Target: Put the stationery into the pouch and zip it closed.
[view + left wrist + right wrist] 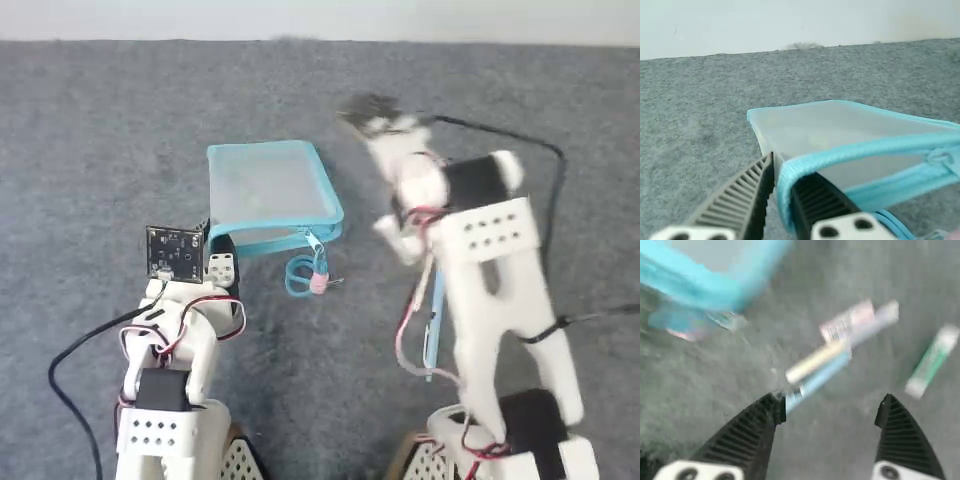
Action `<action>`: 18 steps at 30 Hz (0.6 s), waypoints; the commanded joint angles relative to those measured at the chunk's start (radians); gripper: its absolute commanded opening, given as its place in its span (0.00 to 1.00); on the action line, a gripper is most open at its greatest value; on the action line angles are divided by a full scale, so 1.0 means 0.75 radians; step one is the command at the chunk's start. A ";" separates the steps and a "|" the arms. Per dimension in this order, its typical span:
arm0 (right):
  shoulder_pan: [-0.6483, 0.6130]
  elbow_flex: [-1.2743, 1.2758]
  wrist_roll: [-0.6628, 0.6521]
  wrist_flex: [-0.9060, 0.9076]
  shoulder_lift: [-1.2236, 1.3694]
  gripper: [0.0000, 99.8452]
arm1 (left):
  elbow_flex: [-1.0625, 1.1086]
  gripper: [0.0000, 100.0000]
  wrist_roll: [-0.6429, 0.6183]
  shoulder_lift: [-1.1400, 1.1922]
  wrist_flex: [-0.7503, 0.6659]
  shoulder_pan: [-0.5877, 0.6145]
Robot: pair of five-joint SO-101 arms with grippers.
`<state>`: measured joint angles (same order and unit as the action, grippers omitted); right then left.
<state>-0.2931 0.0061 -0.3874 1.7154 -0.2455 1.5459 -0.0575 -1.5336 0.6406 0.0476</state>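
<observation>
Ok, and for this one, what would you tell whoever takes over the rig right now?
Grippers: the left gripper is shut on the pouch, pinching its near teal edge. The right gripper is open and empty above the loose stationery.
Things: the blue pen, grey stick and green stick lie on the table beside the pouch.
Done: pouch gripped.
Left: load each item, then zip it closed.

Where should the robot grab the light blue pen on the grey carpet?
Probably mid-barrel, from above, the right gripper closing across the thin width of the light blue pen. It lies flat on the grey carpet, and a grey labelled stick crowds its far end.
</observation>
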 commanded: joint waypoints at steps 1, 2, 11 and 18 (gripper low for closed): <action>0.148 0.436 -0.018 -0.175 -0.028 0.29 | -0.032 0.01 0.012 0.000 0.000 -0.006; 0.157 0.540 -0.020 -0.249 -0.021 0.29 | -0.032 0.01 0.012 0.000 0.000 -0.004; 0.159 0.974 -0.029 -0.717 0.052 0.29 | -0.030 0.01 0.014 0.006 0.000 -0.004; 0.161 0.976 -0.023 -0.844 0.298 0.24 | -0.030 0.01 0.014 0.002 0.000 -0.004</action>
<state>-0.1811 0.7442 -0.4028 1.1462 -0.1089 1.5459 -0.0575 -1.5336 0.6406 0.0476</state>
